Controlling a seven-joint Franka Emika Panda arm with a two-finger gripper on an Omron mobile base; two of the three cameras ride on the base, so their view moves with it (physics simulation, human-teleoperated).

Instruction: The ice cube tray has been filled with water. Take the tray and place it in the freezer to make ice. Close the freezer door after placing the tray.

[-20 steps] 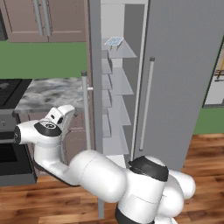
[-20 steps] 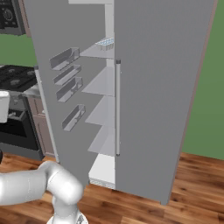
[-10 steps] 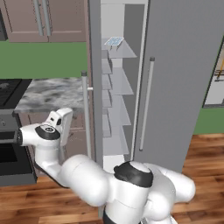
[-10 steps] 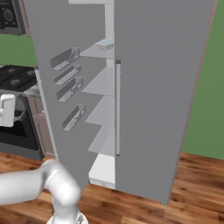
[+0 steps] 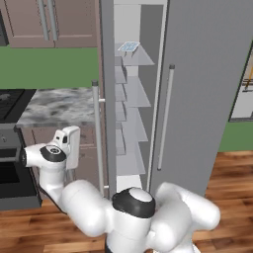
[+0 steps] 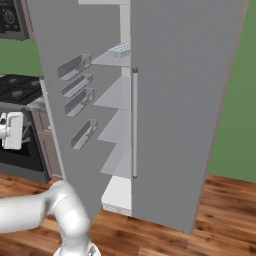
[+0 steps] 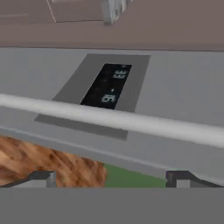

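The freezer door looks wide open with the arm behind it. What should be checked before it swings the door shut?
1. Ice cube tray on the top shelf, inside the freezer: ok.
2. Tray clear of the door's path: ok.
3. Freezer door shut: not ok, open.
4. Pincer empty, fingertips apart: ok.
5. Pincer facing the door's outer side, by the bar handle and dispenser panel: ok.
6. Pincer touching the door: cannot tell.

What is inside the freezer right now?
The ice cube tray lies on the top shelf of the freezer. The lower shelves look bare; the open freezer door hides part of them.
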